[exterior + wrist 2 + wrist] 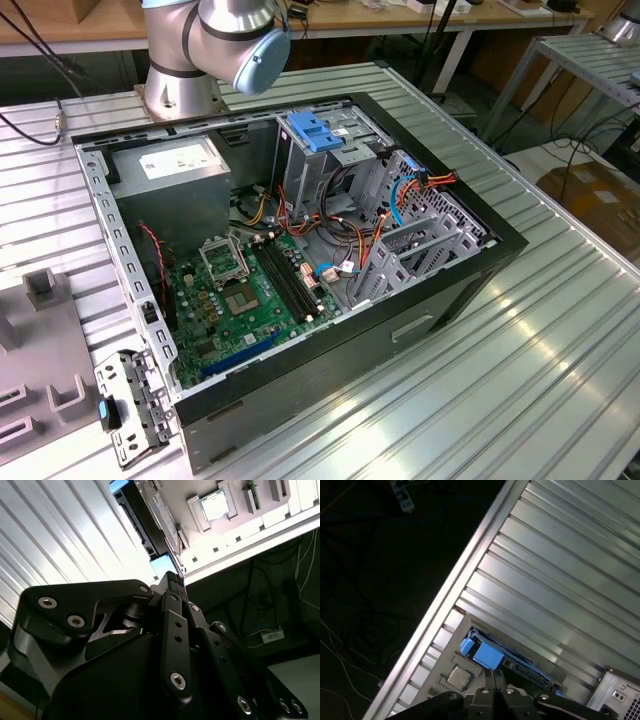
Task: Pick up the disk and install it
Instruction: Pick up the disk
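The disk (485, 655) stands on edge in a slot of a grey fixture plate (451, 656); its blue side rail and dark edge face the camera in the first wrist view. In the second wrist view the disk (134, 511) is a dark slab, with a blue patch just beyond the fingertips. My gripper (494, 674) hovers close over the disk's blue end, fingers pressed together and holding nothing. In the second wrist view the gripper (172, 578) tapers to one narrow tip. The open computer case (480, 262) lies on its side in the exterior view.
Inside the case are a grey power supply (175, 165), a light-blue bracket (315, 130), a green motherboard (250, 295) and loose cables (400, 200). A square chip (459, 676) sits in the fixture beside the disk. The ribbed metal table (560, 340) ends at an edge (470, 565) near the fixture.
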Controlling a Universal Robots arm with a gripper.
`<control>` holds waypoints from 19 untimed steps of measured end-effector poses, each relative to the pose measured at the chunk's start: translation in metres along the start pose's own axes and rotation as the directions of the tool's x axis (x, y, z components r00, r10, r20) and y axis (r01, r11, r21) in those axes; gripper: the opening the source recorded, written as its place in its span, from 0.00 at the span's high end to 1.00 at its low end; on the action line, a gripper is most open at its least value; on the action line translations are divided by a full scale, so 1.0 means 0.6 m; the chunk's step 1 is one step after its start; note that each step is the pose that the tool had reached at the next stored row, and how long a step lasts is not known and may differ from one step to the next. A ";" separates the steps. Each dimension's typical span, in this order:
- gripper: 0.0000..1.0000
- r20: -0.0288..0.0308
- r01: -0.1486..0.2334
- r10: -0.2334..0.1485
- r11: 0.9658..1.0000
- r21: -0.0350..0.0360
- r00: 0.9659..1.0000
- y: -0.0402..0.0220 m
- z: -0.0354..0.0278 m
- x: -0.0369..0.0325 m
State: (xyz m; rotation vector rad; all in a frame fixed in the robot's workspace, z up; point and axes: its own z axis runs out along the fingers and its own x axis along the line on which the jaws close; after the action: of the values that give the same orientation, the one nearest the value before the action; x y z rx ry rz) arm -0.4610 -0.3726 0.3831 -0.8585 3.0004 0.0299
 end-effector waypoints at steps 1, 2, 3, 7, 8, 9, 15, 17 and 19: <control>0.89 0.000 0.020 -0.020 1.000 0.000 1.000 0.000 0.000 0.000; 0.89 0.000 0.038 -0.038 0.999 -0.001 0.999 0.000 0.000 0.000; 0.89 -0.001 0.056 -0.056 0.998 -0.001 0.998 0.000 0.000 0.000; 0.89 -0.001 0.128 -0.128 0.992 -0.003 0.992 0.000 0.000 0.000; 0.89 -0.002 0.160 -0.160 0.987 -0.004 0.987 0.000 0.001 0.000; 0.89 -0.002 0.177 -0.177 0.984 -0.005 0.984 0.000 0.001 0.000; 0.89 -0.003 0.303 -0.303 0.953 -0.008 0.953 0.000 0.001 0.000; 0.89 -0.003 0.353 -0.353 0.935 -0.010 0.935 0.000 0.001 0.000; 0.89 -0.003 0.376 -0.376 0.927 -0.010 0.927 0.000 0.001 0.000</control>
State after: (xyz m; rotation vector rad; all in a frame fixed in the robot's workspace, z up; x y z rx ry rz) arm -0.4609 -0.3726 0.3823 -1.4188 2.7841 0.0355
